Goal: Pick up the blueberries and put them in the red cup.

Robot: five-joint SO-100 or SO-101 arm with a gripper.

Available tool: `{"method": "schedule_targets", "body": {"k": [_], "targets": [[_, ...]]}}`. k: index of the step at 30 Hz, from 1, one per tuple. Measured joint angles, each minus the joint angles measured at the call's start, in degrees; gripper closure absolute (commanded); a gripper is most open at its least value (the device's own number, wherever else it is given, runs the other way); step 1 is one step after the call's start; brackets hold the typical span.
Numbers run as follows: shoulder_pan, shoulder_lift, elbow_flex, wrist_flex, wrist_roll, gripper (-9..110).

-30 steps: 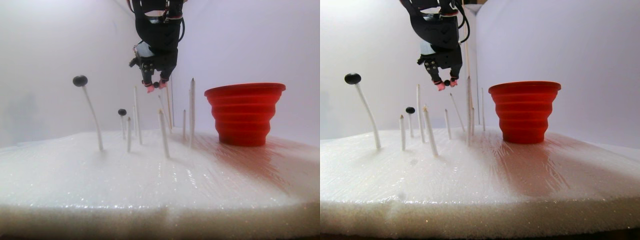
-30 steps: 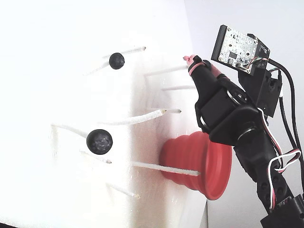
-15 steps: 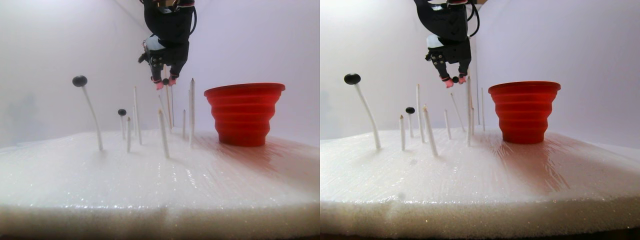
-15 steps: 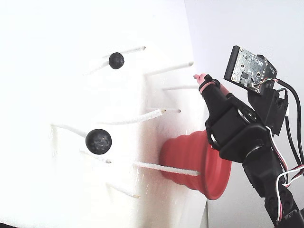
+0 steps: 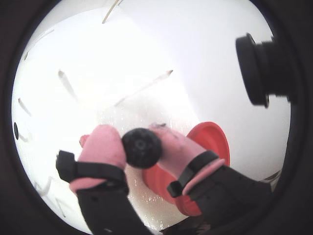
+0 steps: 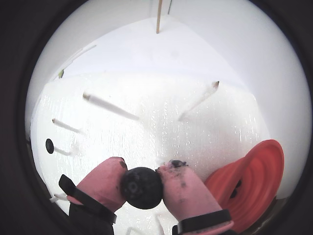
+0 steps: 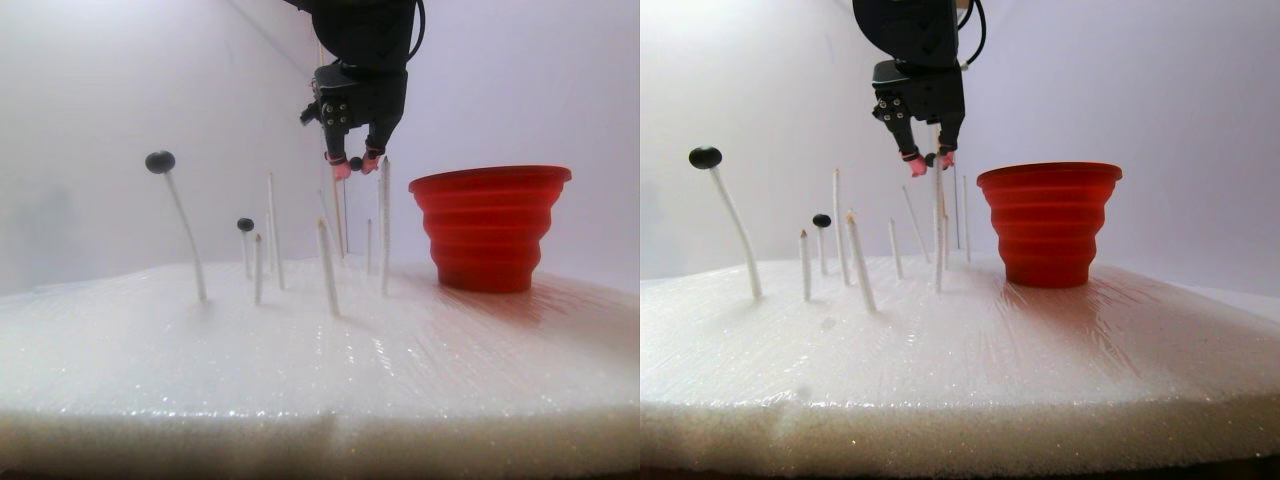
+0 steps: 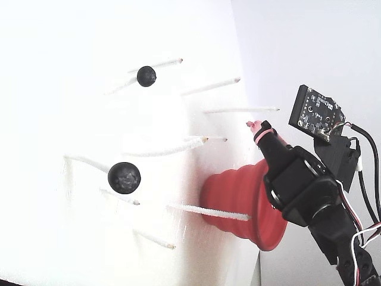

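Pink-tipped, your pincer point(image 6: 142, 182) is clamped on one blueberry point(image 6: 142, 187) above the white sticks point(image 7: 384, 222), apparently just short of the red cup point(image 7: 489, 228), so carry it level past the rim before you let the fingers part.

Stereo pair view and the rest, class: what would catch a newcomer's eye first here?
The red cup stands out first, upright on the white foam at the right of the stereo pair view. Next comes the hand, its pink fingertips pinching a dark blueberry in the air, left of the cup's rim. Two more blueberries sit atop thin white sticks stuck in the foam.
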Motion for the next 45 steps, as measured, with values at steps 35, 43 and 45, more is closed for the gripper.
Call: {"method": "schedule_targets", "body": {"k": [35, 43, 45], "targets": [[12.0, 7.5, 3.1, 9.7, 6.5, 91], [14.8, 7.6, 4.0, 10.0, 6.5, 91], [15.3, 7.6, 4.9, 10.2, 6.5, 88]]}}
